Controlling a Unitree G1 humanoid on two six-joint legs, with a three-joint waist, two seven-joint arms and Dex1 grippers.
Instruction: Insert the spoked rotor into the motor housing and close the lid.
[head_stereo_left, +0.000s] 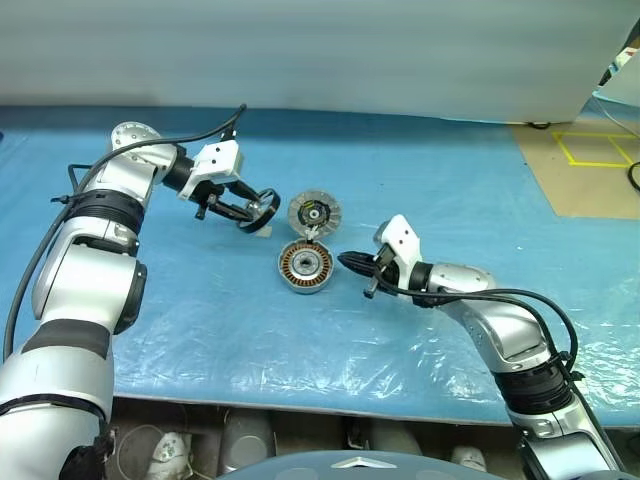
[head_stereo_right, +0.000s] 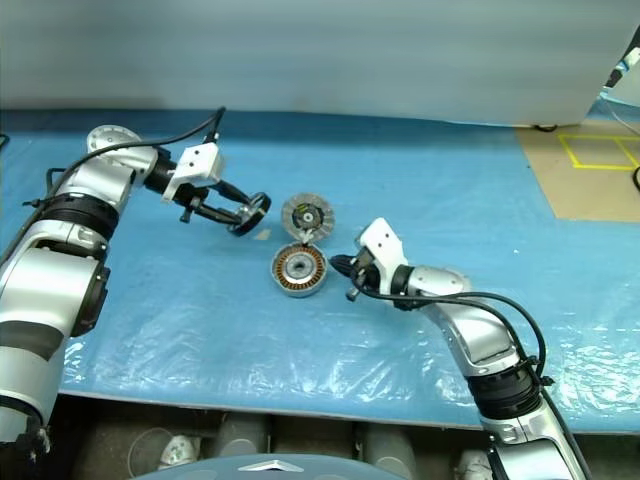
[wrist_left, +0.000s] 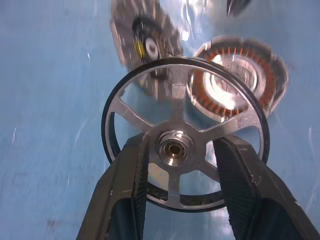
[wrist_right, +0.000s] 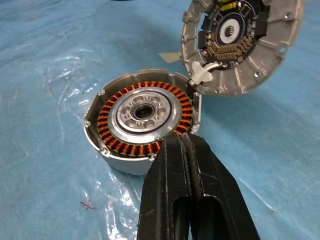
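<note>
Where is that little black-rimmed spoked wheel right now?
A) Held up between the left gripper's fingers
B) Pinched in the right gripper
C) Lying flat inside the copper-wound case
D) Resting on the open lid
A: the left gripper holds the spoked rotor by its spokes beside the hub, off the table, while the motor housing sits open with the copper-wound stator in it.

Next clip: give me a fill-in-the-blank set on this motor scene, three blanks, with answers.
1. The left claw holds the spoked rotor by its ____.
2. The lid stands ____, its inner face showing.
3. The shut right claw sits beside the motor housing, whose windings are ____ in colour.

Answers: hub; open; copper
</note>
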